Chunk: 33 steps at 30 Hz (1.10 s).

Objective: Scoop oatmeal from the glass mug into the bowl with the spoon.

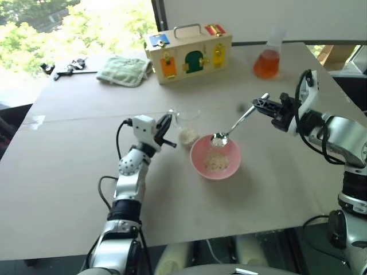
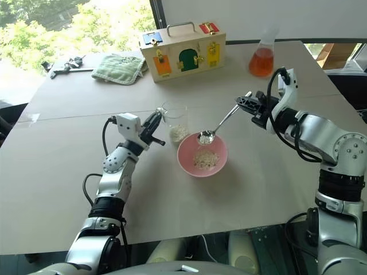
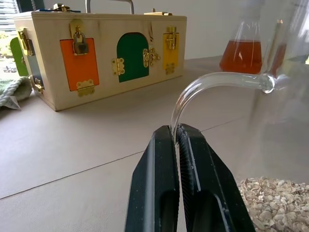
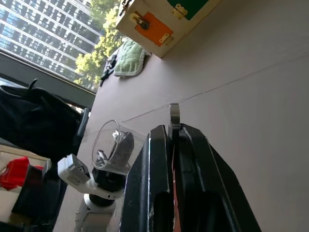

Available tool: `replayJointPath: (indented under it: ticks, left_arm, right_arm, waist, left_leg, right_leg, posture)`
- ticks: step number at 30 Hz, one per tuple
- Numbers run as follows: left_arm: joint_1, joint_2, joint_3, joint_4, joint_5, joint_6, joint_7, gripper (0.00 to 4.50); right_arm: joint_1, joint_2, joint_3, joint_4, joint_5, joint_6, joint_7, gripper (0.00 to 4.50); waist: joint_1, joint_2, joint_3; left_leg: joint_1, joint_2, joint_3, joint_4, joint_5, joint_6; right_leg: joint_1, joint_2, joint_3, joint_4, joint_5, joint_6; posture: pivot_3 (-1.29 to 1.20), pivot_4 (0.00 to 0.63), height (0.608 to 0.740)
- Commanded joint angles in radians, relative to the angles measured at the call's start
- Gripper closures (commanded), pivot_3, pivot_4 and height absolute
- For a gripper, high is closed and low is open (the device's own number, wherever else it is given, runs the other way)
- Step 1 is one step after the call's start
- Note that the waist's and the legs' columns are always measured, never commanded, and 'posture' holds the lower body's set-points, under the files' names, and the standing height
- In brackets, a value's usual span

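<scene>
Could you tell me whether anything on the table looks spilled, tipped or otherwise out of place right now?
Nothing stands out. The glass mug stands upright, the oatmeal sits inside the bowl, and the spoon carries its load over the bowl's rim. No grains show on the table.

PLACE: robot test lab or office, looking likely | SIGNS: plain tabletop (image 1: 69, 172) sitting by a large window | wooden latch box (image 1: 189, 54) and flask of orange liquid (image 1: 267, 60) standing as props | high-rise blocks showing outside

Pale table (image 1: 69, 172) beside bright window (image 1: 69, 23)
</scene>
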Motion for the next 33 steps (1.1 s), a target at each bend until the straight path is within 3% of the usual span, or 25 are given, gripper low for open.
replayJointPath:
  ticks: [1,10,22,25,28,33]
  left_arm:
    - [-0.013,0.004,-0.01,0.014,0.007,-0.012,-0.015,4.49]
    - [-0.013,0.007,-0.005,0.029,0.009,-0.021,-0.023,4.49]
    - [-0.007,0.0,-0.013,0.029,0.012,-0.023,-0.026,4.49]
    - [0.0,-0.002,-0.015,0.026,0.014,-0.026,-0.025,4.49]
    - [0.003,-0.004,-0.018,0.023,0.016,-0.027,-0.022,4.49]
    - [0.002,-0.005,-0.019,0.025,0.018,-0.031,-0.017,4.49]
  right_arm:
    - [-0.04,-0.054,0.073,-0.101,-0.163,0.009,0.151,4.5]
    - [-0.18,-0.205,0.286,-0.322,-0.564,-0.025,0.584,4.5]
    - [-0.177,-0.321,0.398,-0.449,-0.904,-0.213,1.067,4.5]
    - [-0.159,-0.292,0.355,-0.424,-0.889,-0.172,1.041,4.5]
    - [-0.176,-0.199,0.232,-0.294,-0.77,-0.06,0.902,4.5]
    - [-0.343,-0.012,0.055,-0.092,-0.593,0.015,0.648,4.5]
  waist:
    - [0.001,0.0,0.0]
    - [0.004,0.0,0.0]
    - [0.008,-0.001,0.0]
    - [0.009,-0.002,0.0]
    - [0.009,-0.003,0.0]
    - [0.006,-0.002,0.0]
  left_leg:
    - [0.0,0.0,0.0,0.0,0.0,0.0]
    - [-0.001,0.0,-0.001,0.0,0.0,0.0]
    - [-0.001,0.0,-0.001,0.001,0.0,0.0]
    - [-0.001,0.0,-0.001,0.001,0.0,0.0]
    - [-0.001,0.0,-0.001,0.001,0.0,0.0]
    - [-0.001,0.0,-0.001,0.002,0.0,0.0]
  right_leg:
    - [0.0,0.0,0.0,0.0,0.0,0.0]
    - [0.0,0.0,-0.002,-0.001,0.0,0.0]
    - [0.0,-0.001,-0.002,-0.001,0.0,0.0]
    - [0.0,-0.001,-0.002,-0.001,0.0,0.0]
    - [0.0,-0.001,-0.002,-0.001,0.0,0.0]
    - [0.0,-0.001,-0.001,0.0,0.0,0.0]
  posture:
    - [0.0,0.15,0.74]
    - [0.0,0.15,0.74]
    - [0.0,0.15,0.74]
    - [0.0,0.15,0.74]
    - [0.0,0.15,0.74]
    - [0.0,0.15,0.74]
